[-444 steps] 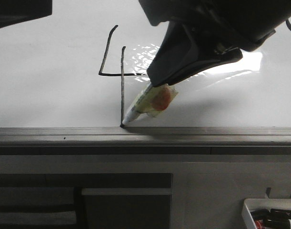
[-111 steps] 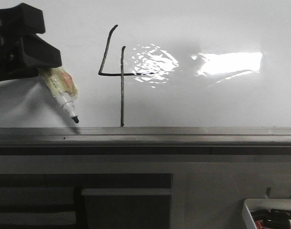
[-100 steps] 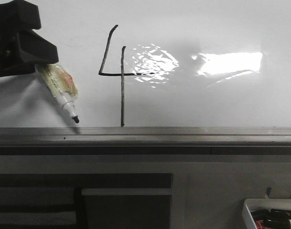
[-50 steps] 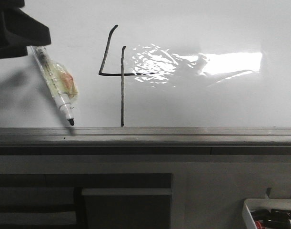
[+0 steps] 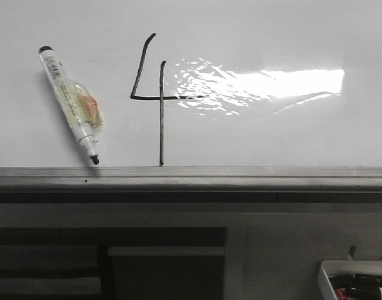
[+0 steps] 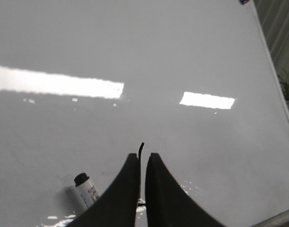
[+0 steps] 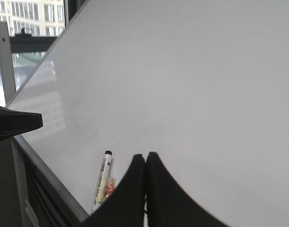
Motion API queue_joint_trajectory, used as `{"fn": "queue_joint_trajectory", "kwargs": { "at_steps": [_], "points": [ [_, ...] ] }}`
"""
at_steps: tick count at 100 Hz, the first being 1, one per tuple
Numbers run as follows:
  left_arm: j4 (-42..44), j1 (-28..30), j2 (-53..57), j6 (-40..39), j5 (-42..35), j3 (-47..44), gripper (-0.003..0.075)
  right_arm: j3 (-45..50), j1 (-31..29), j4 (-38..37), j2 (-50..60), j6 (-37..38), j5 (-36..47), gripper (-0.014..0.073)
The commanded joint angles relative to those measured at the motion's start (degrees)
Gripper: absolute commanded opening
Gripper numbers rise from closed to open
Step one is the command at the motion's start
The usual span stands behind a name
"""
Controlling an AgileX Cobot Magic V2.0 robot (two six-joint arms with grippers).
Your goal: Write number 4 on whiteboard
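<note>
Since half a second ago the dark gripper body that was hanging over the upper end of the marker [image 5: 72, 105] has gone from the front view, and the marker is lying alone on the whiteboard [image 5: 284, 37], no longer held.

Nearest the front camera, a small white tray [image 5: 355, 279] of markers is sitting at the lower right, below the board. Just beyond it the grey edge rail [image 5: 241, 175] is running across the whole width. The marker's black tip is resting right at that rail, its body slanting up and to the left (a yellowish wrapper with an orange patch is clinging round its middle).

Just beside it to the right, the number 4 [image 5: 158, 97] is standing complete: slanted left stroke, horizontal bar, long vertical stroke reaching down to the rail. A bright glare patch is spreading to the right of the bar.

The left gripper [image 6: 140, 161] is hovering over the board with its fingers nearly together, only a thin gap between them, gripping nothing. The right gripper [image 7: 145, 161] is likewise hovering with fingers pressed together and empty, the marker lying beyond it.
</note>
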State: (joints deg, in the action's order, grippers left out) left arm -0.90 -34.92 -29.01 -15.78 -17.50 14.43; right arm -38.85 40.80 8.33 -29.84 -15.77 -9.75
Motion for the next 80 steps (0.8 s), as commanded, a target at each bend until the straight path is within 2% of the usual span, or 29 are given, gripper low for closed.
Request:
{"fn": "queue_joint_trajectory", "kwargs": {
  "at_steps": [1, 15, 37, 80],
  "points": [
    [5.22, 0.10, 4.69, 0.14, -4.03, 0.20, -0.0020, 3.50, -0.44, -0.73, 7.05, -0.63, 5.61, -0.0060],
    [10.93, 0.10, 11.06, 0.14, -2.94, -2.35, -0.0020, 11.04, -0.44, -0.81, 17.78, -0.63, 3.15, -0.0060],
    [11.49, 0.10, 14.81, 0.14, 1.72, -3.74, -0.0020, 17.13, -0.44, -0.81, 29.70, -0.63, -3.06, -0.0061],
    [11.49, 0.10, 14.81, 0.14, 1.72, -3.74, -0.0020, 17.73, -0.44, -0.81, 31.37, -0.63, -3.28, -0.0061]
  ]
}}
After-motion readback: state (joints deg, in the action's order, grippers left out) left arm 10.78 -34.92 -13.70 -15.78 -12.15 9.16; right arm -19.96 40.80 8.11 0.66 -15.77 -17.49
